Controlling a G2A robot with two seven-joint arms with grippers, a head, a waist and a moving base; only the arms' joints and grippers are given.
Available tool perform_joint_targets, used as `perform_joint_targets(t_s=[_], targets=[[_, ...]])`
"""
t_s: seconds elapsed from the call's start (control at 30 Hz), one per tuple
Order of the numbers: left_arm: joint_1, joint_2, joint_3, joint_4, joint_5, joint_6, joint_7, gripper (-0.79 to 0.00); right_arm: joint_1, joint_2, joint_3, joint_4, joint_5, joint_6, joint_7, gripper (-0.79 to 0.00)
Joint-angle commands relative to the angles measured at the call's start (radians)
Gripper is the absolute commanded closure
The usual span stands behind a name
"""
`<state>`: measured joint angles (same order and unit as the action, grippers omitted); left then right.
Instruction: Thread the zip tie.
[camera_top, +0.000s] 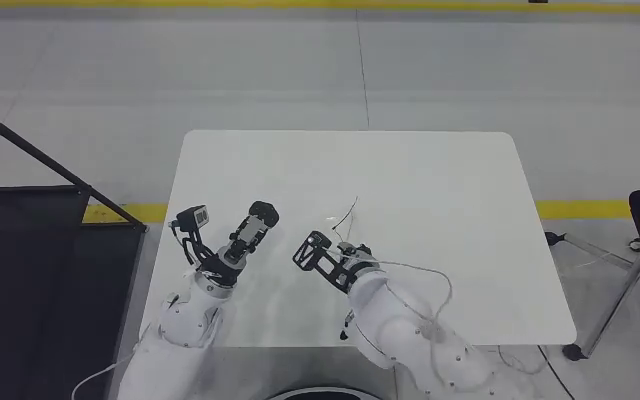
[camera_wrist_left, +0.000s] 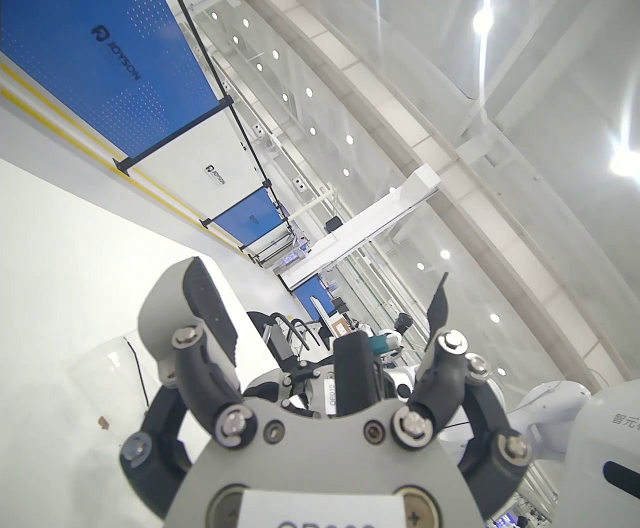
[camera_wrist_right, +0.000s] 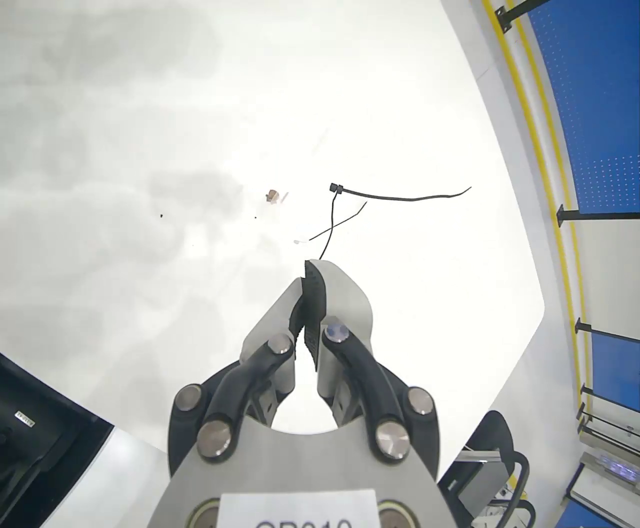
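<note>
A black zip tie (camera_wrist_right: 400, 198) has its square head (camera_wrist_right: 335, 188) over the white table (camera_wrist_right: 150, 150), with the strap trailing away from the head. From the head a thin black strand runs down to the tips of my right gripper (camera_wrist_right: 312, 267), which is shut on its end. A second thin strand (camera_wrist_right: 340, 220) crosses it. In the top view the zip tie (camera_top: 347, 213) sits mid-table, just beyond the right gripper (camera_top: 312, 250). My left gripper (camera_top: 262, 214) is a little to the left of it, tilted upward and open (camera_wrist_left: 320, 300), with nothing between its fingers.
A small brown scrap (camera_wrist_right: 272, 196) and a white fleck (camera_wrist_right: 298, 241) lie on the table (camera_top: 450, 200) beside the tie. A dark framed panel (camera_top: 50, 260) stands off the table's left edge. Grey floor with a yellow line (camera_top: 580, 209) surrounds the table.
</note>
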<state>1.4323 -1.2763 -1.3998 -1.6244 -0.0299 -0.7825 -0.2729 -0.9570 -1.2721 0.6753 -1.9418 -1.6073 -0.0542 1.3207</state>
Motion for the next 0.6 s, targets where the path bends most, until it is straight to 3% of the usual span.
perform_joint_targets(t_s=[0.0,0.47,0.57], targets=[[0.0,0.0,0.0,0.0,0.0,0.0,0.0,-0.785,0.018,-0.012,-0.01,0.025,0.004,0.008,0.019,0.0],[0.0,0.0,0.0,0.0,0.0,0.0,0.0,-0.785,0.064,-0.064,-0.007,0.168,0.037,0.024,0.027,0.0],[0.0,0.0,0.0,0.0,0.0,0.0,0.0,-0.785,0.066,-0.072,-0.006,0.179,0.039,0.022,0.027,-0.071]])
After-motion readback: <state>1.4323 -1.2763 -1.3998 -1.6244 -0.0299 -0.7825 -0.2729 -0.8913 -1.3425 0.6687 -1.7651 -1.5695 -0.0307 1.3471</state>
